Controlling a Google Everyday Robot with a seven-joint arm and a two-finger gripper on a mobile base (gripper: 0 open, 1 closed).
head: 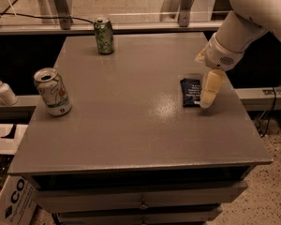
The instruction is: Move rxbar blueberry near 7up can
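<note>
Dark navy with pale print, the rxbar blueberry [190, 92] lies flat on the grey counter [131, 125], its long side running from the near edge toward the far one. Taken from the counter's middle, it sits at about 3 o'clock, close to the right edge.

The tool [207, 100] hangs just beside the bar, at 3 o'clock from it. It is a pale yellowish piece pointing down, with its tip low over the counter by the bar's near right corner. In this view the tool overlaps the bar's right edge, and I cannot tell whether the two touch. The tool is open. The bar rests on the counter and is not lifted. The white arm [253, 18] comes down to the tool from 1 o'clock.

The 7up can [53, 92] stands upright well apart from the bar, at 9 o'clock from it, near the counter's left edge. It is whitish-green with a red spot and a silver top. A darker green can [104, 35] stands upright at 11 o'clock from the bar, near the far edge.

Off the counter, at 9 o'clock from the 7up can, a small white pump bottle [3, 90] stands on a ledge. A cardboard box [9, 198] sits on the floor at 7 o'clock.
</note>
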